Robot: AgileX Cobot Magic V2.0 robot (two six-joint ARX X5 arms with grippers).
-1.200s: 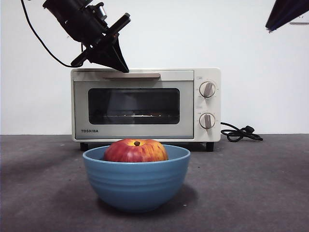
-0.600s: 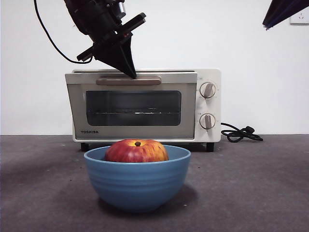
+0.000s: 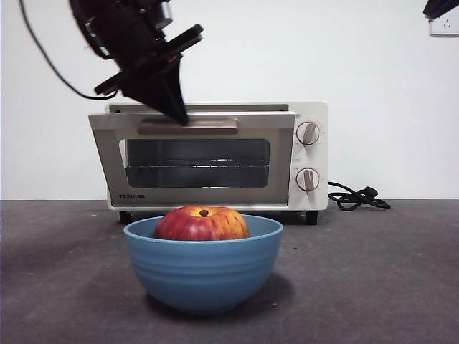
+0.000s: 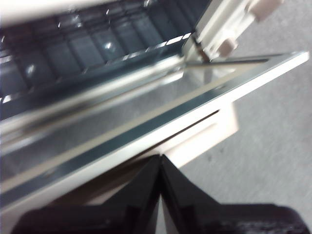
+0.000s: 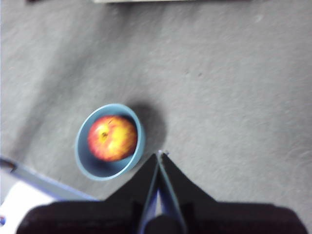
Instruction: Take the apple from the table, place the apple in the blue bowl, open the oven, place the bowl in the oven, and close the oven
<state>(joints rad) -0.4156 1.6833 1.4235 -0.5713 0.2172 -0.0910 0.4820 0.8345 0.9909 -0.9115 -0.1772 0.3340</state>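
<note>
Lab-like test bench, bare white wall (image 3: pixel 387 86), plain grey table (image 3: pixel 373 287)

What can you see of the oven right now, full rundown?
The oven is a cream-white TOSHIBA toaster box on short dark feet at the back of the table. Its glass door is tilted partly open, wire rack visible inside. The left gripper, shut, sits at the beige handle. Two knobs, black cord.

A plain white wall (image 3: pixel 380 86) is standing behind everything, and a white wall socket (image 3: pixel 445 27) is showing high on it in the far corner.
</note>
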